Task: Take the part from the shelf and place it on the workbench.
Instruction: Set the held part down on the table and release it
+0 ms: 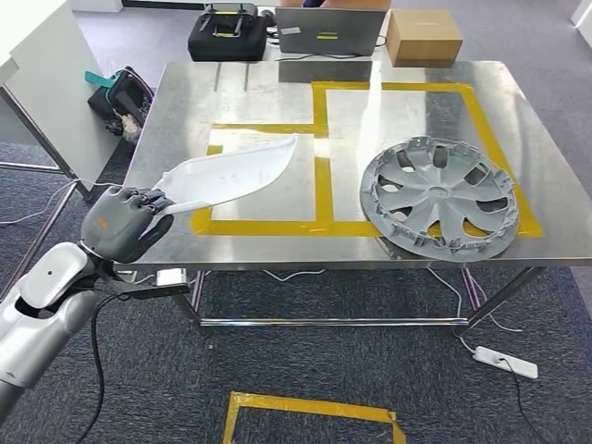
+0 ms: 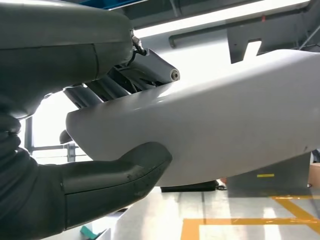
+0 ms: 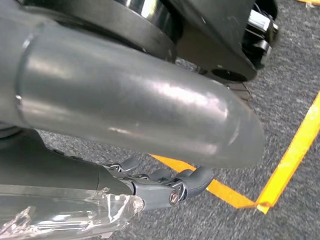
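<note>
Left hand (image 1: 120, 222) squeezes one end of the white part (image 1: 234, 174), which sticks out ahead of it over the worktop (image 1: 279, 250), likely so it can be set down inside the yellow tape (image 1: 323, 185).

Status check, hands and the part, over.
Left hand holds white part over the workbench left side. Right hand hangs over carpet; grip unclear. Hubcap sits right, clear of the part.
</note>
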Action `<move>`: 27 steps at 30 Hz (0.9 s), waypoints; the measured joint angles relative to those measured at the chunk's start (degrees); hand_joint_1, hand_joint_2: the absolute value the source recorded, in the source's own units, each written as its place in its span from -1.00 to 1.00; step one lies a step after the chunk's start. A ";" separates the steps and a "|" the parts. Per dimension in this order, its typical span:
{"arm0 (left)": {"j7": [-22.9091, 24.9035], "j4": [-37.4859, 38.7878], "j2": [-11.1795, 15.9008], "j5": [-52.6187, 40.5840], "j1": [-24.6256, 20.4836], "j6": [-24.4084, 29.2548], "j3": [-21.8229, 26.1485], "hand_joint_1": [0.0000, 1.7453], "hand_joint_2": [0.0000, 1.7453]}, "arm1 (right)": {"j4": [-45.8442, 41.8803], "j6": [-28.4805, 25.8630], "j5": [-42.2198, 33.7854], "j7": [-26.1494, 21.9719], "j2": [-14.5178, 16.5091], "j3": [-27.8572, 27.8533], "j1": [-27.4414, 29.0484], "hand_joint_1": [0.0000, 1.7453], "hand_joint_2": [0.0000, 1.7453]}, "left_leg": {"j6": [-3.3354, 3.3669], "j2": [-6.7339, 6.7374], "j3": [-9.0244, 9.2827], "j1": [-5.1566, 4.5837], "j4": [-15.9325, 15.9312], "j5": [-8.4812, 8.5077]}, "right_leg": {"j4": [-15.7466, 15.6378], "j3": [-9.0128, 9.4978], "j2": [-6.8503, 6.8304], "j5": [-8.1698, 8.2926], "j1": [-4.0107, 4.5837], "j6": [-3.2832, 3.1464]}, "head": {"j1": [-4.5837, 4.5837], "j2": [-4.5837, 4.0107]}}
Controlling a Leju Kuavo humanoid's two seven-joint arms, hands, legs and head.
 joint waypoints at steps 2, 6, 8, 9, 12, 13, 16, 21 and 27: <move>-0.07 -0.30 0.59 -0.08 0.01 0.34 0.21 1.00 1.00 | -0.01 -0.15 0.03 -0.08 0.06 0.01 -0.07 -1.00 -1.00 | 0.67 0.13 1.38 0.30 -1.55 0.18 | 2.61 -1.14 -0.13 -1.36 0.09 0.16 | 0.15 0.00; 0.27 -0.39 1.24 -1.72 0.50 0.81 0.29 1.00 1.00 | -0.02 -0.14 -0.01 -0.16 0.06 0.01 0.15 -1.00 -1.00 | 0.58 0.08 2.96 0.50 -1.92 -0.97 | 16.51 -9.11 -0.25 -5.79 -0.19 0.39 | 0.40 0.00; 0.39 -0.39 1.38 -2.25 0.85 0.96 0.28 1.00 1.00 | -0.02 -0.14 -0.05 -0.17 0.06 0.01 0.25 -1.00 -1.00 | -0.14 -0.04 4.09 0.91 -1.62 -1.99 | 14.46 -8.98 -0.31 -2.72 -0.52 0.84 | 0.43 0.00; 0.42 -0.39 1.40 -2.34 0.94 1.01 0.28 1.00 1.00 | -0.02 -0.14 -0.05 -0.17 0.06 0.01 0.26 -1.00 -1.00 | -0.69 -0.06 4.77 1.20 -1.32 -2.67 | 10.51 -7.39 -0.40 -0.19 -0.82 1.25 | 0.43 0.00; 0.62 -0.47 1.71 -2.41 0.85 1.20 0.44 1.00 1.00 | 0.17 -0.13 -0.07 -0.12 0.34 0.01 0.21 -1.00 -1.00 | -2.40 -0.07 5.63 1.32 -0.32 -4.63 | 3.24 -3.42 -0.16 1.47 -1.19 1.38 | 0.84 0.00; 0.72 -0.52 1.85 -2.45 0.81 1.27 0.49 1.00 1.00 | 0.23 -0.13 -0.09 -0.08 0.44 0.01 0.21 -1.00 -1.00 | -2.68 -0.10 5.71 1.22 -0.29 -4.93 | 3.43 -3.19 0.00 0.49 -1.07 0.70 | 0.78 0.00; 0.96 -0.78 2.12 -2.57 0.81 1.49 0.58 1.00 1.00 | 0.25 -0.14 -0.09 0.00 0.44 0.01 0.23 -1.00 -1.00 | -3.12 -0.04 6.28 1.42 0.16 -5.77 | 3.85 -2.43 0.07 -0.68 -0.89 -1.44 | 0.25 0.00; 0.94 -1.05 2.34 -2.92 1.61 2.44 0.58 1.00 1.00 | 0.25 -0.09 -0.07 -0.07 0.45 0.01 0.26 -1.00 -1.00 | -2.94 0.22 -5.20 1.04 17.09 -10.11 | 2.91 0.37 0.32 -2.41 -0.59 -2.82 | -0.42 0.00; 0.73 -1.03 2.58 -3.68 2.77 3.40 0.54 1.00 1.00 | 0.27 0.07 -0.04 -0.19 0.47 0.01 0.57 -1.00 -1.00 | -0.53 0.17 -5.39 -0.21 4.31 4.23 | 2.57 4.09 1.16 -6.08 0.06 -2.01 | -0.46 0.00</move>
